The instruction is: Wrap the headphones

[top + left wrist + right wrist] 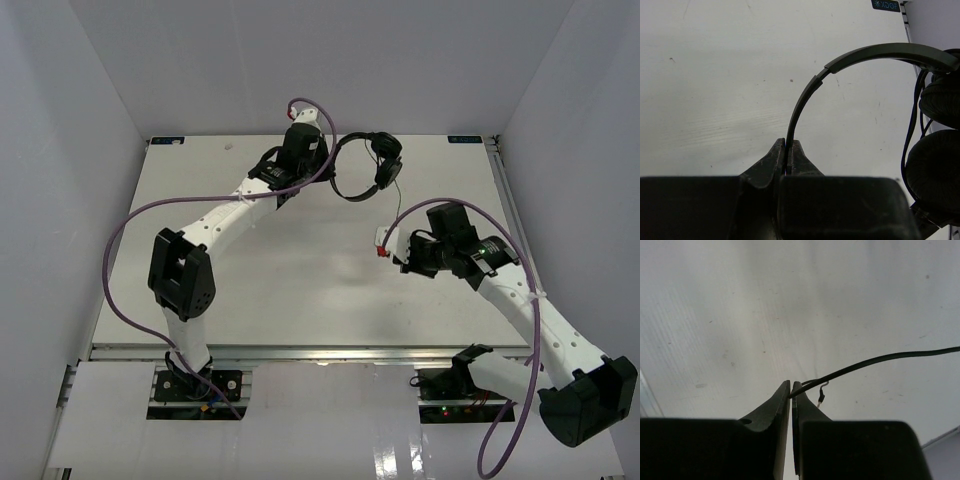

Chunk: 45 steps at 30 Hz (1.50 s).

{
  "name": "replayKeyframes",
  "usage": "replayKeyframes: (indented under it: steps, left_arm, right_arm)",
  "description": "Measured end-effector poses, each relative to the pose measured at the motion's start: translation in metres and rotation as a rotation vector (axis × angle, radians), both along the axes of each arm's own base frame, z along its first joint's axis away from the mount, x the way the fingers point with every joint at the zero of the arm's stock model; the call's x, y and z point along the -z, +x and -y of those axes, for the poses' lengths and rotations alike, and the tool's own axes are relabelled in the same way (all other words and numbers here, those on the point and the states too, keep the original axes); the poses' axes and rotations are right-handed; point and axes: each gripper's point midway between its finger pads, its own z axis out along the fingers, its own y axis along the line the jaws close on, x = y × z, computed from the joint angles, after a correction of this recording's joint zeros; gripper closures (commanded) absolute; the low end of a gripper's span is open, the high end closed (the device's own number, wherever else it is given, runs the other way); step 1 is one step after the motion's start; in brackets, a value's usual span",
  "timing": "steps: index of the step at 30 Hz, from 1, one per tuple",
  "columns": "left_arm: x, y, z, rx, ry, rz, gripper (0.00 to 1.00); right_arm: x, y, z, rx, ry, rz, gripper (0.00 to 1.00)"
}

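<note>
The black headphones (386,172) hang above the far middle of the table, both round earcups (939,102) close together to the right. My left gripper (322,166) is shut on the thin curved headband (880,51), which rises from between its fingertips (788,141) and arcs over to the right. My right gripper (381,242) is nearer the middle of the table, below the headphones. It is shut (791,385) on the thin black cable (880,360) close to the cable's end. The cable runs off to the right, and its small plug (821,399) dangles beside the right finger.
Thick purple robot cables (130,225) loop off both arms. White walls (60,200) close in the white table (300,290) at the left, back and right. A metal rail (505,190) runs along the table's right edge.
</note>
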Motion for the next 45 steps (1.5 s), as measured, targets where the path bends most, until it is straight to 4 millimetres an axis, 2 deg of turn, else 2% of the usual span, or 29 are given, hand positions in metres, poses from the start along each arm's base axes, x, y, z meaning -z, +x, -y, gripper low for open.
replayKeyframes:
  steps: [4, 6, 11, 14, 16, 22, 30, 34, 40, 45]
  left_arm:
    - [0.000, -0.001, 0.006, 0.008, -0.035, -0.018, 1.00]
    - [-0.005, -0.001, 0.008, 0.009, -0.057, -0.020, 1.00]
    - [-0.024, 0.002, 0.018, 0.026, -0.110, -0.012, 1.00]
    - [-0.022, 0.005, 0.024, 0.037, -0.119, -0.023, 1.00]
    - [-0.012, 0.008, 0.027, 0.038, -0.113, -0.040, 1.00]
    - [0.038, 0.014, 0.027, 0.022, -0.042, -0.116, 1.00]
    - [0.086, 0.005, 0.013, 0.032, 0.084, -0.163, 1.00]
    - [0.111, -0.008, 0.011, 0.066, 0.158, -0.189, 1.00]
    - [0.142, -0.038, 0.020, 0.147, 0.247, -0.224, 1.00]
    - [0.159, -0.060, 0.029, 0.214, 0.279, -0.237, 1.00]
  right_arm:
    - [0.025, -0.025, -0.003, -0.068, -0.031, -0.090, 0.92]
    - [0.030, -0.033, -0.004, -0.095, -0.044, -0.112, 0.92]
    - [0.037, -0.041, -0.013, -0.150, -0.063, -0.127, 0.92]
    - [0.039, -0.043, -0.019, -0.175, -0.080, -0.128, 0.92]
    - [0.040, -0.043, -0.021, -0.182, -0.092, -0.126, 0.92]
    - [0.025, -0.030, -0.022, -0.160, -0.114, -0.065, 0.92]
    - [0.004, -0.003, -0.007, -0.065, -0.188, 0.054, 0.92]
    - [-0.012, 0.014, -0.001, -0.006, -0.214, 0.131, 0.92]
    - [-0.046, 0.036, 0.002, 0.068, -0.199, 0.242, 0.92]
    - [-0.052, 0.047, 0.008, 0.113, -0.217, 0.276, 0.92]
